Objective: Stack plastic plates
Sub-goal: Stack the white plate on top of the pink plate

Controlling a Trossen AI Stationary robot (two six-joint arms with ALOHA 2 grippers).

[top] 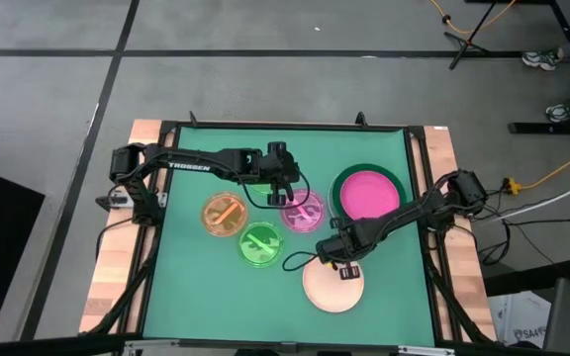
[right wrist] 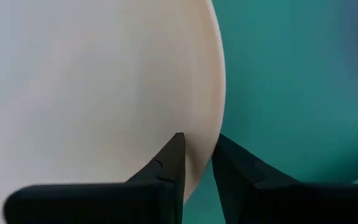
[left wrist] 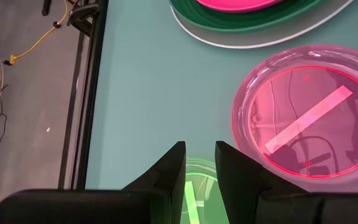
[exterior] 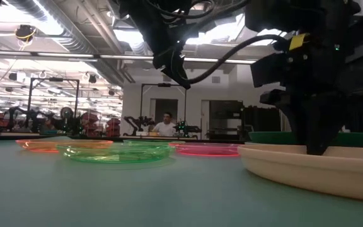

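Observation:
A cream plate (top: 332,287) lies at the table's near middle, and my right gripper (top: 340,260) is shut on its far rim. A pink plate (top: 369,195) sits in a dark green plate (top: 340,188) at the far right, with a pale rim (left wrist: 241,45) under them. The small translucent plates lie flat on the mat: orange (top: 226,214), lime green (top: 261,244) and pink with a centre bar (top: 303,211). My left gripper (top: 281,186) hangs above the table with a narrow gap between its fingers. It is over a second lime plate (left wrist: 194,186) and holds nothing. My right gripper pinches the cream plate's rim (right wrist: 211,140) at the plate's far side. One finger (right wrist: 173,155) stands inside the plate and one finger (right wrist: 235,162) outside, over the mat. The fingers point down from above. In the low view the plate (exterior: 314,170) sits low by the table, and I cannot tell whether it is lifted.
The green mat (top: 196,287) is bare at the near left and near right. A raised dark frame (top: 285,126) runs round the mat. Cables hang from the left arm over the pink translucent plate. A person stands far off in the room behind (exterior: 166,126).

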